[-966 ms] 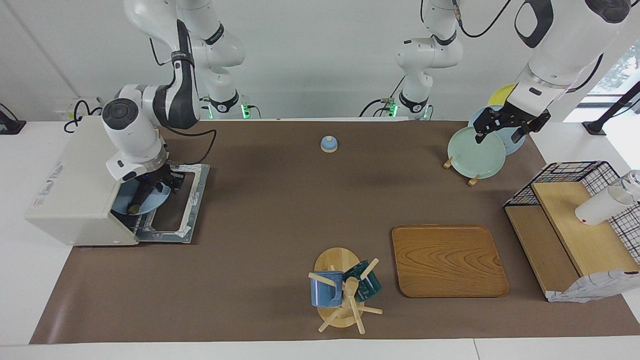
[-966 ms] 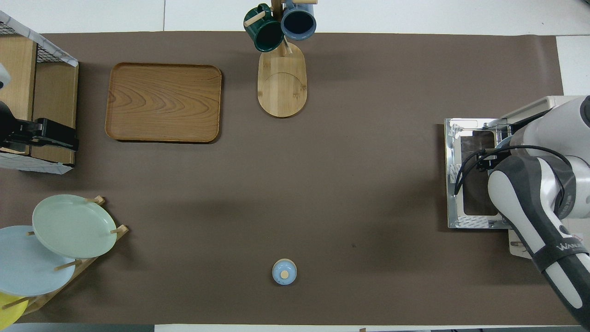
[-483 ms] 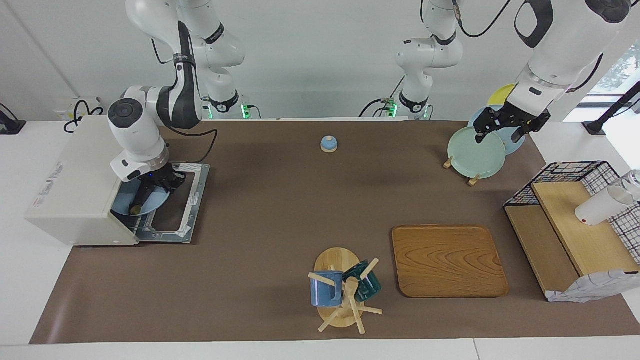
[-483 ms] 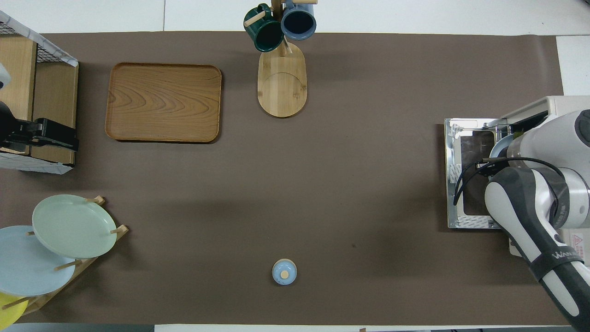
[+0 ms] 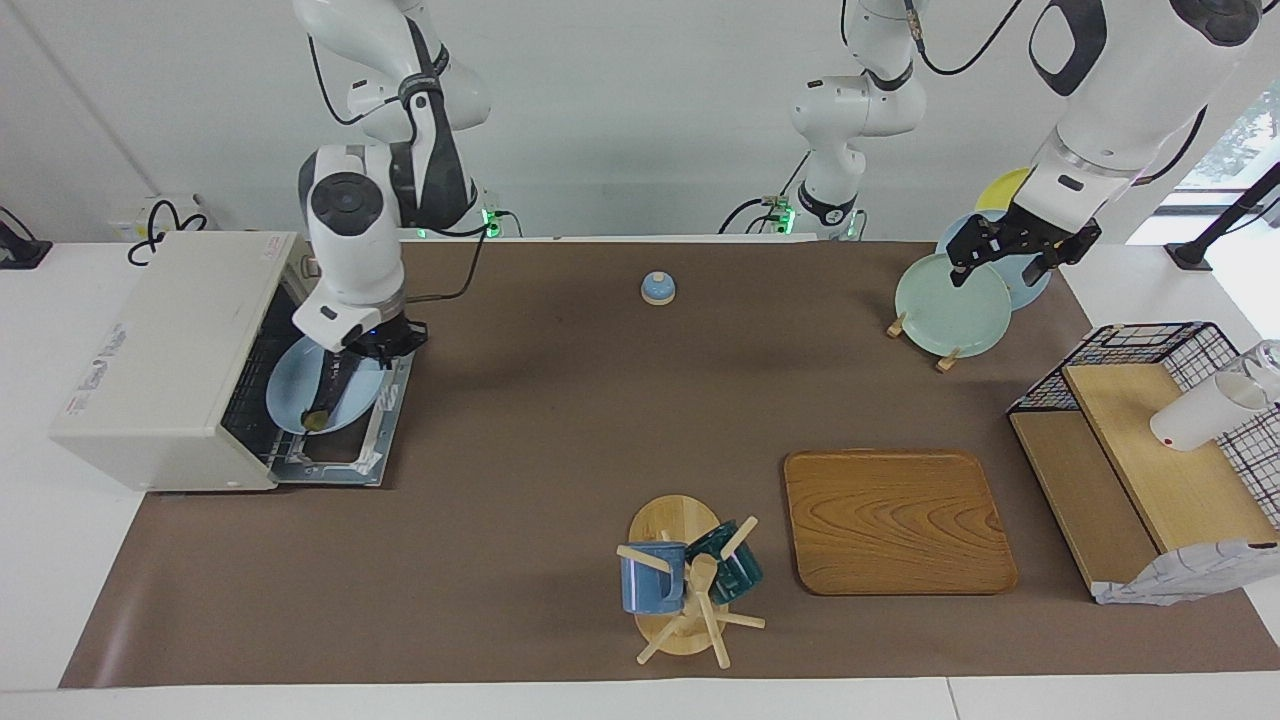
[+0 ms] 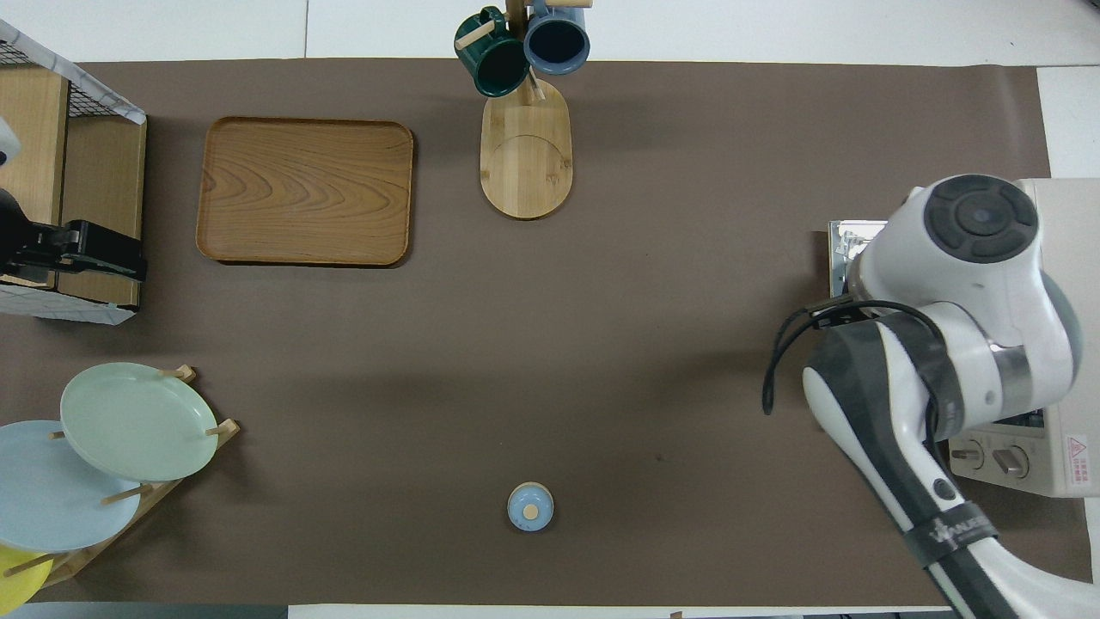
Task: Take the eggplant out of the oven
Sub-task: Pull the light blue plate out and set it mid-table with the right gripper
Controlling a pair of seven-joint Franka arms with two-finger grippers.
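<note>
Looking from the oven at the right arm's end of the table across to the plate rack, we see our right gripper shut on the rim of the blue plate. The eggplant lies on the blue plate on the open door. Our left gripper waits open by the wooden shelf.

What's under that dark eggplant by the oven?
A light blue plate lies under the eggplant, over the oven door. The right gripper, shut on the plate's rim, hides the eggplant's upper end.
</note>
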